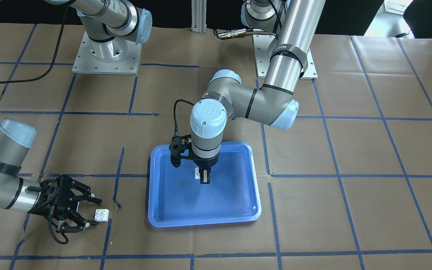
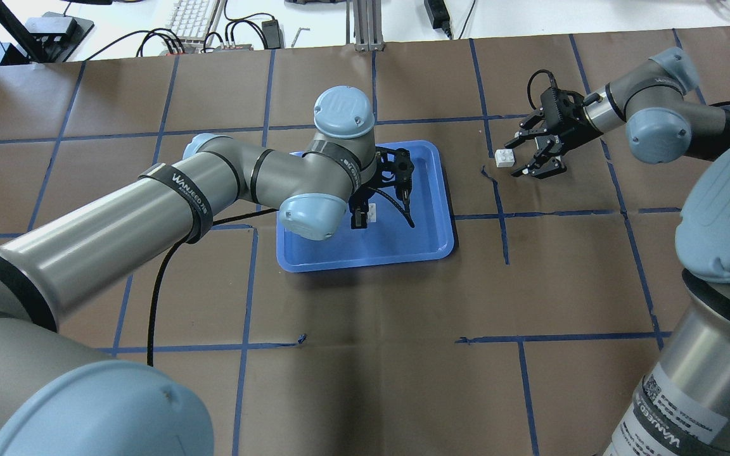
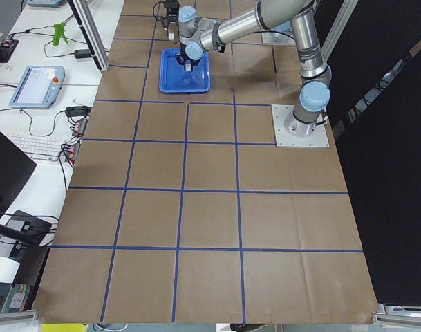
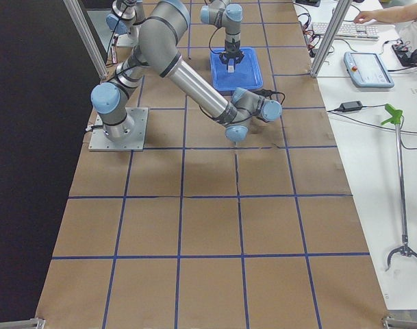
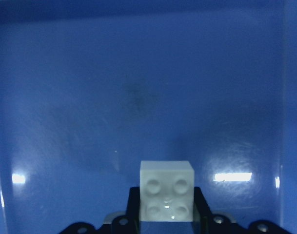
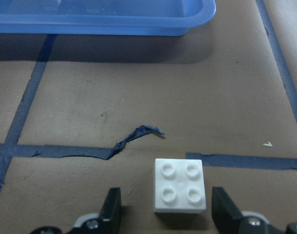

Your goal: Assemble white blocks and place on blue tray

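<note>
Over the blue tray (image 1: 186,202), my left claw (image 1: 204,179) points straight down, fingers pressed in on one white block, call it the held white block (image 5: 167,190). Its four studs face up toward my left wrist camera and its body sits at the fingertips. It is roughly mid-tray, nearer the rim on my base's side. I cannot tell whether it touches the tray floor or hangs just above it. The tray floor is glossy with light glare, and a faint dark smudge (image 5: 137,95) shows beyond the block.

My right claw (image 1: 92,212) is low over the worktop (image 1: 351,150), tilted but pointing more down than level, fingers spread wide. The loose white block (image 6: 180,185) sits studs up on the brown paper, flat, in the gap between the two fingertips. It is nearer the finger (image 6: 225,210) on the right of the wrist view; no contact is visible with either finger. This block is off the tray, on my right of it, with bare paper between the two. A torn curl of blue tape (image 6: 138,134) lies on the worktop between the loose block and the tray rim.

The two blocks are apart, not joined. The worktop carries a blue tape grid. Both side views are too small to add anything on the claws.
</note>
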Controlling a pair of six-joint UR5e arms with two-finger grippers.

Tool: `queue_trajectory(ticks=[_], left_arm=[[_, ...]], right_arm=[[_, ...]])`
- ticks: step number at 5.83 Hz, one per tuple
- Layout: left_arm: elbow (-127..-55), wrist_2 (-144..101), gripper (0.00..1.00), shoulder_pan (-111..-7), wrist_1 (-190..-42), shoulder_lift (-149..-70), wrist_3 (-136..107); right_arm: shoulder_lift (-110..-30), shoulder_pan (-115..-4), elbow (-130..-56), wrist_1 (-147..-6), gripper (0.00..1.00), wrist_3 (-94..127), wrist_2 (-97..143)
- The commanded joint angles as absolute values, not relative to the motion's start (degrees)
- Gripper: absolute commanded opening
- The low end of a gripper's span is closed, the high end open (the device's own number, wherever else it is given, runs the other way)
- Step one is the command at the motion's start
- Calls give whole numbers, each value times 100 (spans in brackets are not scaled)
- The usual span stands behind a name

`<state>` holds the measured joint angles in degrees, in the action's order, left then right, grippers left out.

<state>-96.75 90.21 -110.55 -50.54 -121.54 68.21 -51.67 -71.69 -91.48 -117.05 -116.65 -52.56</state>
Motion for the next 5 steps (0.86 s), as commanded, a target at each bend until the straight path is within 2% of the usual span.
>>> queue_trajectory(ticks=[1, 2, 3, 4, 5], left_arm=[[-9931, 9271, 15, -11065, -4836, -12138, 6497], [-9932, 9272, 18, -11048, -4808, -12164, 6478], [-9940, 9255, 67, -11048, -4816, -12173, 6469], [-9932, 9264, 94, -11048, -4834, -12164, 6460], [-9906, 9298, 95, -11039, -4860, -12138, 6460]], right_arm=[[-5185, -7181, -9141, -11707, 31, -11698, -5256], [-5194, -7181, -9106, -11707, 25, -11698, -5256], [-5238, -7181, -9027, -11690, 24, -11620, -5256], [-5395, -7189, -8931, -11611, 24, -11584, -5265], [-5779, -7189, -8930, -11201, 26, -11366, -5273]])
